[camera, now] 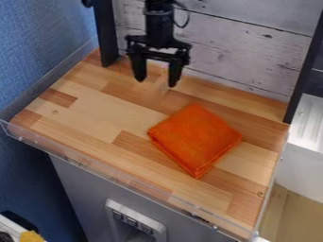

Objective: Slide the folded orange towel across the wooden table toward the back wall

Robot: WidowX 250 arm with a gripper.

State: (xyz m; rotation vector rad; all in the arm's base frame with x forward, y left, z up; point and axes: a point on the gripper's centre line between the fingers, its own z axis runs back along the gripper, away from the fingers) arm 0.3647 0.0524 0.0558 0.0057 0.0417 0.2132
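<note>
Gripper (pixel 156 82) hangs behind the orange cloth (pixel 195 140), 2 fingers spread, pinching nothing. Your cloth lies flat on the wooden board (pixel 104 111), seemingly folded into 1 compact square; can't tell if any folds are left. Widest wood runs from cloth toward the blue wall (pixel 44 42). Mind edges: transparent lip (pixel 126 181) in front of cloth, plank wall (pixel 246 52) behind.

We get fairly bright, soft light on the wood top (pixel 95 111); can't tell its source. Thin pale glints along the clear rim (pixel 126 177). White bin (pixel 301 163) at right reads brightest; blue wall (pixel 44 42) dims toward lower left. We note soft, darker shading along the cloth's (pixel 195 134) folded edges.
</note>
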